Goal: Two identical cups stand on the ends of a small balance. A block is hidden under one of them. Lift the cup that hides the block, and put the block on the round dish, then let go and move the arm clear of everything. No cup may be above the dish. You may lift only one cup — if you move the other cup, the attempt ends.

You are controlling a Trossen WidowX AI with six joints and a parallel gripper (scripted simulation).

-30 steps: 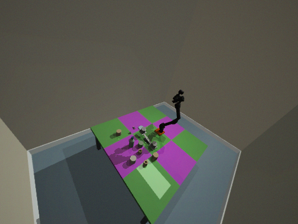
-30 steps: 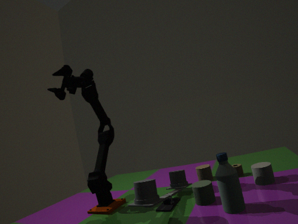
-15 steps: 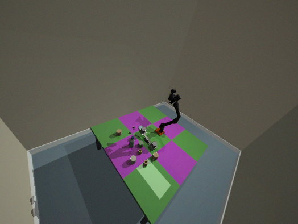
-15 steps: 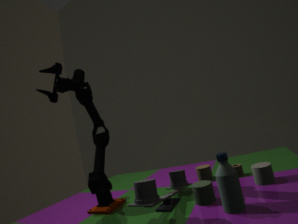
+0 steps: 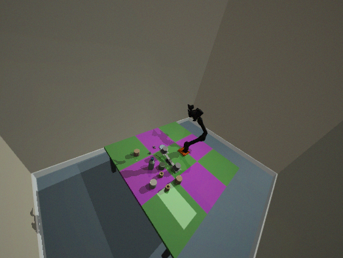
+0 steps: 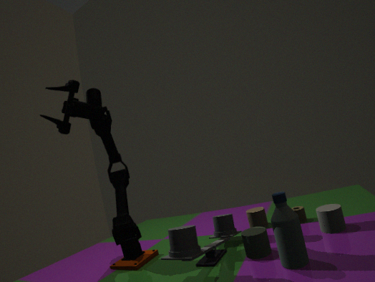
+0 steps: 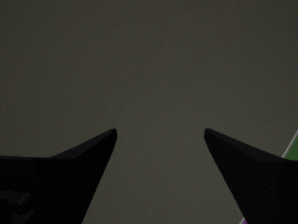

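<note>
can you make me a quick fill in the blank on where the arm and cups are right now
1. The gripper is raised high with its fingers ____.
2. Between its fingers there is ____.
3. Both cups, near and far, stand on the ____.
4. The bottle has a ____ cap.

Missing words: open; nothing; balance; blue

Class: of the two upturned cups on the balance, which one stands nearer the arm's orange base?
The larger-looking grey cup, on the balance end beside the orange base; the other cup stands farther back.
</note>
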